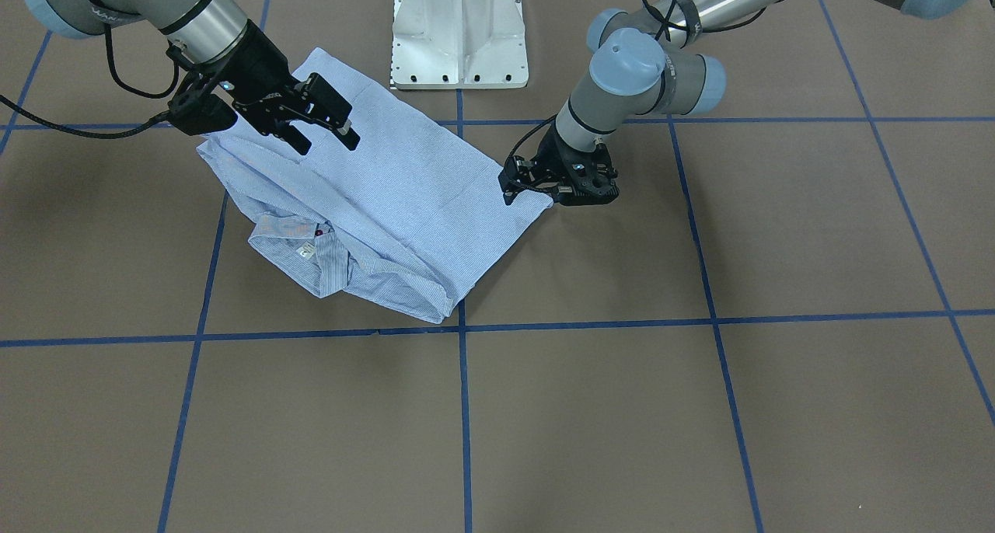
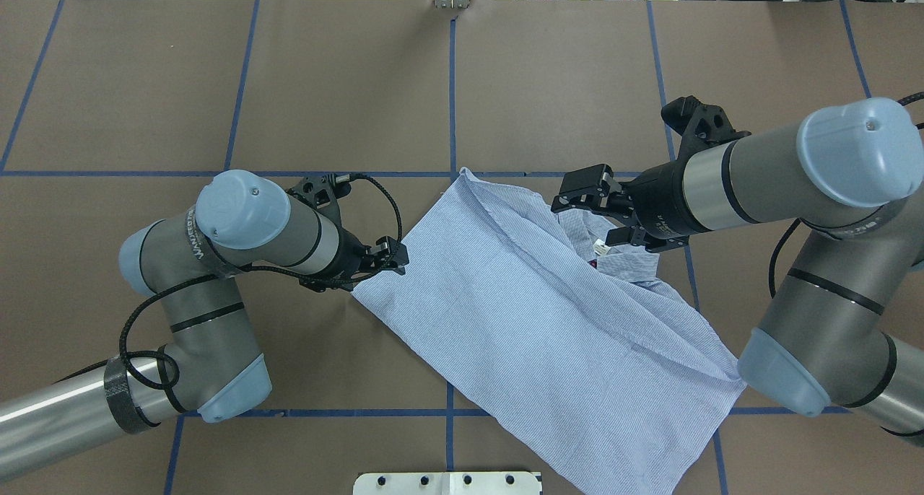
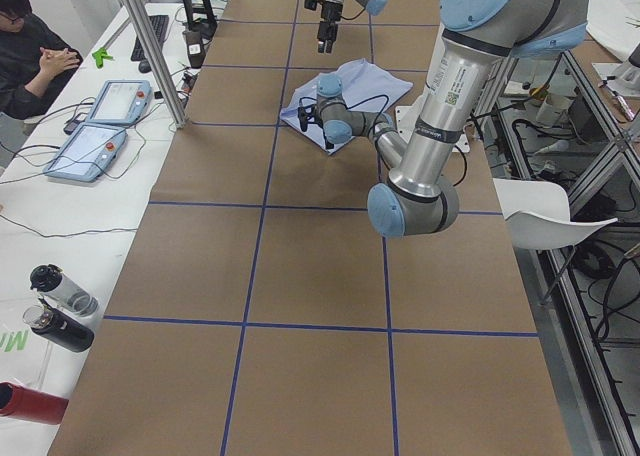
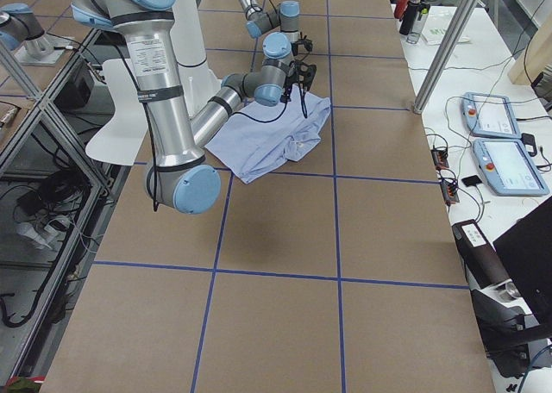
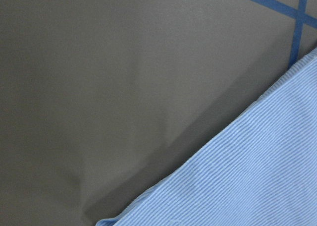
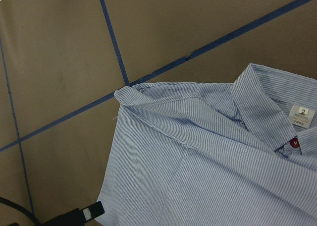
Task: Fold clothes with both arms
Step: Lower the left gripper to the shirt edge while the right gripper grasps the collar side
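The striped shirt [image 1: 404,191] lies folded on the brown table, collar and label [image 1: 311,242] toward the operators' side. It also shows in the overhead view [image 2: 534,322]. My left gripper [image 1: 509,191] is low at the shirt's side edge, jaws still wide open. The left wrist view shows only that edge [image 5: 247,176], slightly raised over its shadow. My right gripper [image 1: 326,133] hovers open and empty above the shirt near the collar [image 2: 599,210]. The right wrist view looks down on the collar [image 6: 277,112].
The white pedestal base [image 1: 459,36] stands just behind the shirt. Blue tape lines [image 1: 464,409] grid the brown table. A seated person [image 3: 30,46], control pendants [image 3: 100,126] and bottles [image 3: 55,306] are on a side bench beyond the table.
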You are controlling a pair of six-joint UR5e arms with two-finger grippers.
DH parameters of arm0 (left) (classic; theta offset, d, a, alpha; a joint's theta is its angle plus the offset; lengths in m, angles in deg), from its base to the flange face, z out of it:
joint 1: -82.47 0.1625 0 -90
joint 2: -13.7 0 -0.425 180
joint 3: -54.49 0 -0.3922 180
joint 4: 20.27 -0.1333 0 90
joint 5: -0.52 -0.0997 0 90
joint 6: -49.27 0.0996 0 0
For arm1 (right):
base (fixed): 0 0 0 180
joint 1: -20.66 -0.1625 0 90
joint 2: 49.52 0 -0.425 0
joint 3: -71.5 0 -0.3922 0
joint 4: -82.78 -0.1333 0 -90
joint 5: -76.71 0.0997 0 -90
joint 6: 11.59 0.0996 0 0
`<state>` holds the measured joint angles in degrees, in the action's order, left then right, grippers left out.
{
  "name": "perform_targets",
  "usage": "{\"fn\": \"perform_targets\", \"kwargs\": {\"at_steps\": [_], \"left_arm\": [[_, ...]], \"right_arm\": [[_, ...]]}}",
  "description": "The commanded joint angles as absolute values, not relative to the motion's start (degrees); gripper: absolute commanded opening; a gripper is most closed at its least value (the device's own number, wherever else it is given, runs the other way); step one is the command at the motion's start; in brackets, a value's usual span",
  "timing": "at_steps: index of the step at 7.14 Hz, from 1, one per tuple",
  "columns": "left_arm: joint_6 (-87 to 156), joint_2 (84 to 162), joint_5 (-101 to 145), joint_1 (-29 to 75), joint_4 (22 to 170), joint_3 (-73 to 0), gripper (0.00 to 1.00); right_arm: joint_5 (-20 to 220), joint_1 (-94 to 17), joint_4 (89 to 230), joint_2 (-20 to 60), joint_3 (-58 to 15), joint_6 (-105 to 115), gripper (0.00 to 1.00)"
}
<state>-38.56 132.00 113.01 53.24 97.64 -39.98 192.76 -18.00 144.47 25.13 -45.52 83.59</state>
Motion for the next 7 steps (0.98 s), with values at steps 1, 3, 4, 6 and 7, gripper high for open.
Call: {"fn": "perform_targets", "kwargs": {"at_steps": [1,3,4,6,7], "left_arm": [[-38.53,131.04,112.85,53.29,97.42,-39.65,0.93],[-38.53,130.68,112.85,53.29,97.42,-39.73,0.91],[-38.53,130.77,112.93,53.37,97.51,-39.65,0.89],[-38.53,130.77,112.85,54.69,97.42,-39.56,0.81],[-38.53,130.68,112.85,54.87,97.42,-39.47,0.77]], "right_arm": [[192.72,-18.01,144.47,25.01,-45.39,83.6,1.0],[192.81,-18.01,144.47,25.1,-45.04,83.51,1.0],[192.81,-18.01,144.47,25.1,-44.87,83.6,1.0],[192.9,-18.1,144.47,25.1,-44.69,83.6,1.0],[192.9,-18.1,144.47,25.1,-44.69,83.6,1.0]]}}
